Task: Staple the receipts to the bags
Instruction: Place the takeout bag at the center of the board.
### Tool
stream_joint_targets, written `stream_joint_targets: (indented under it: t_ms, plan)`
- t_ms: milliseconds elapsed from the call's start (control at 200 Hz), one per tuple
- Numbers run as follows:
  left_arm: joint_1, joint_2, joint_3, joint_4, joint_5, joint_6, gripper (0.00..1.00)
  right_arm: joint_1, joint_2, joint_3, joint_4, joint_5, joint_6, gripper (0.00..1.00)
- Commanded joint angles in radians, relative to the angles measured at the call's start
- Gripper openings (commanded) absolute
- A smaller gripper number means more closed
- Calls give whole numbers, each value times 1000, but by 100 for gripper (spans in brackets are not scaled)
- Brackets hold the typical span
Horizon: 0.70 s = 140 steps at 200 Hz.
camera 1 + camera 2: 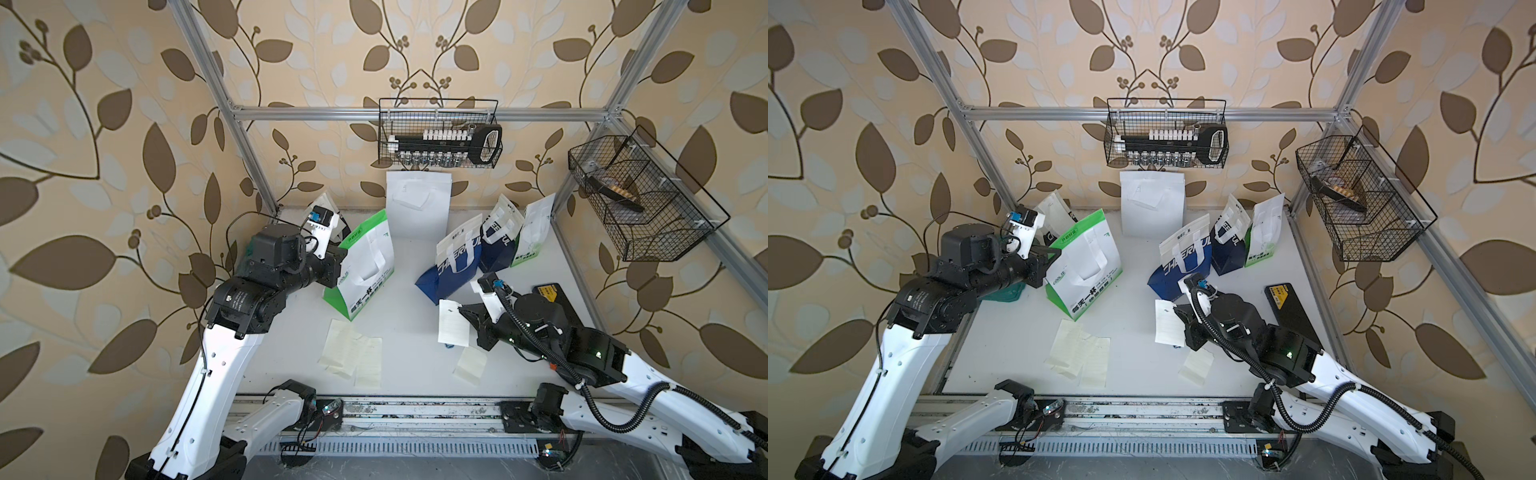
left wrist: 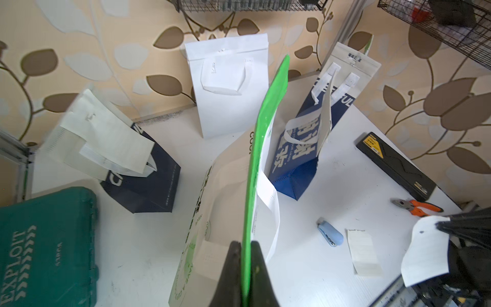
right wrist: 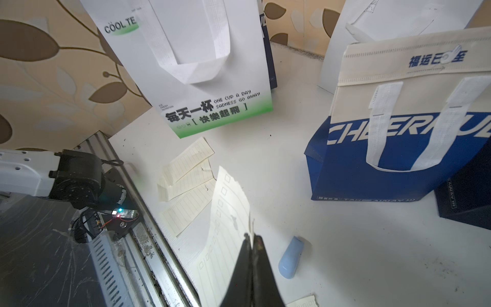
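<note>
**While both arms have a grip**

In both top views the left gripper (image 1: 341, 252) pinches the green-and-white bag (image 1: 368, 266) by the tabletop's (image 1: 399, 332) left edge. The right gripper (image 1: 459, 309) pinches a receipt (image 1: 452, 330) nearer the right edge.

Left wrist: jaws clamped on the bag's green side.

Right wrist: jaws pressed together on the receipt, stapler (image 3: 291, 256) just beside.

Teal plastic case (image 2: 45, 247), orange pliers (image 2: 418, 208), flat black case (image 2: 396, 164) — wire basket (image 1: 384, 124) on back rail (image 1: 311, 113)

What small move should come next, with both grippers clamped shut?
Probably carry the receipt in the right gripper across to the green-and-white bag that the left gripper pinches by its edge; the two are apart, and the light-blue stapler lies untouched nearby.
</note>
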Motion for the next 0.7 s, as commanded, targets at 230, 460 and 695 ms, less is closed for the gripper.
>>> stream_joint_targets:
  t_ms: [230, 460, 695]
  plan:
    - [-3, -47, -194, 136, 337, -39, 0, 29, 27, 7, 87, -78, -66, 0]
    - [-13, -24, -309, 211, 407, -18, 0, 147, 162, 35, 247, -20, -153, 0]
    - [-45, -13, -380, 269, 413, -12, 0, 150, 222, 32, 306, -46, -212, 0]
